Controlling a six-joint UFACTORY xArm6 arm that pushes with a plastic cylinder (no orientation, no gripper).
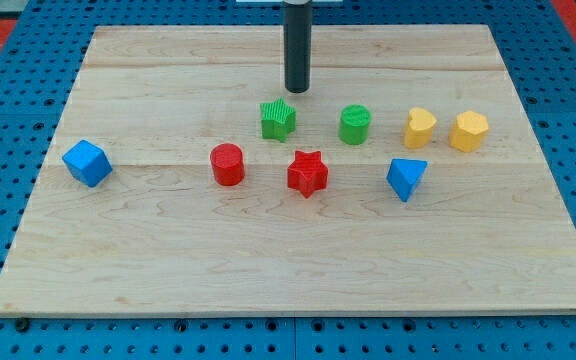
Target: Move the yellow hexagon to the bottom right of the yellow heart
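The yellow hexagon (pixel 469 131) sits at the right of the wooden board, just right of the yellow heart (pixel 420 127), with a small gap between them. My tip (pixel 297 90) is at the upper middle of the board, just above the green star (pixel 278 119) and well left of both yellow blocks. It touches no block.
A green cylinder (pixel 355 124) stands left of the heart. A blue triangle (pixel 406 178) lies below the heart. A red star (pixel 307 173) and red cylinder (pixel 227 164) sit mid-board. A blue cube (pixel 87 162) is at the left. The board's right edge (pixel 546 150) is near the hexagon.
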